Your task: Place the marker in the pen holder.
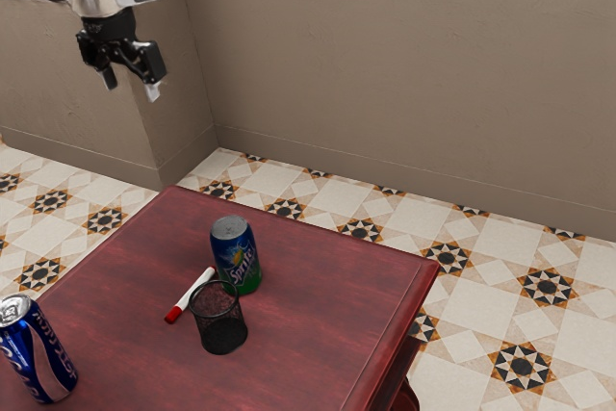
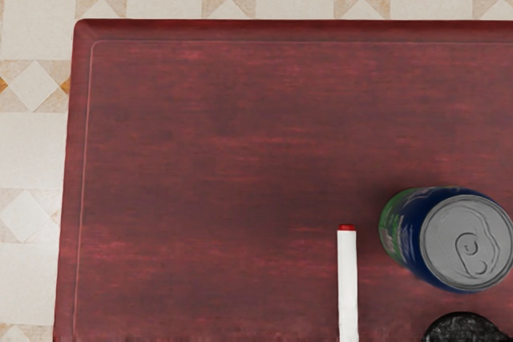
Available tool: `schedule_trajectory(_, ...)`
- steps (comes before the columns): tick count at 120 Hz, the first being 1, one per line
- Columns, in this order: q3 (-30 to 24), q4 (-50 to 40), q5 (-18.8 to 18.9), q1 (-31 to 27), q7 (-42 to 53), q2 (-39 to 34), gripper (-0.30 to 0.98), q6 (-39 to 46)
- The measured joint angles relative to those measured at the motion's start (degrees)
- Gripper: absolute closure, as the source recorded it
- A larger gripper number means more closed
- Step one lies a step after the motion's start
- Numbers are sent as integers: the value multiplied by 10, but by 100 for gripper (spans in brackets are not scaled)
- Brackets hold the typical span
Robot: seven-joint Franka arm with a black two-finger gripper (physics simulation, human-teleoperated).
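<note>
Found marker [image 1: 192, 296] lying on table [image 1: 318, 334] outside pen holder [image 1: 219, 322], just beside it. In the exterior view, see part of its white barrel crossed by the black mesh rim; in the wrist view, see it cut off at the lower edge, with a narrow gap to the pen holder, also cut off there. Cannot see all of the Sprite can's [image 1: 237, 255] lower side, overlapped by the mesh cup. Logged blue can [image 1: 37, 358] as cut off at the exterior view's left.

Can read "Sprite" in white on a blue-and-green label. Cannot make out the sideways lettering on the blue can with confidence.

Observed pincer [image 1: 131, 85] raised well apart from the things, in front of brown wall [image 1: 385, 64], fingers spread wide and gripping air. Noted raised border along table edges, patterned floor tiles [image 1: 547, 288] beyond. In the wrist view, noted broad stretch of bare red wood between marker and the table's corner; only a small strip between marker and Sprite can.
</note>
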State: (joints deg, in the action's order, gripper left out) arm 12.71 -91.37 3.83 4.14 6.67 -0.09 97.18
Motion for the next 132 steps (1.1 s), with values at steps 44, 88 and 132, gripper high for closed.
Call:
schedule_trajectory(44,8,8,14,43,-37,-23,0,-102)
schedule_trajectory(88,45,-224,26,81,-50,-39,24,-27)
schedule_trajectory(132,51,-312,-1,60,-26,55,29,183)
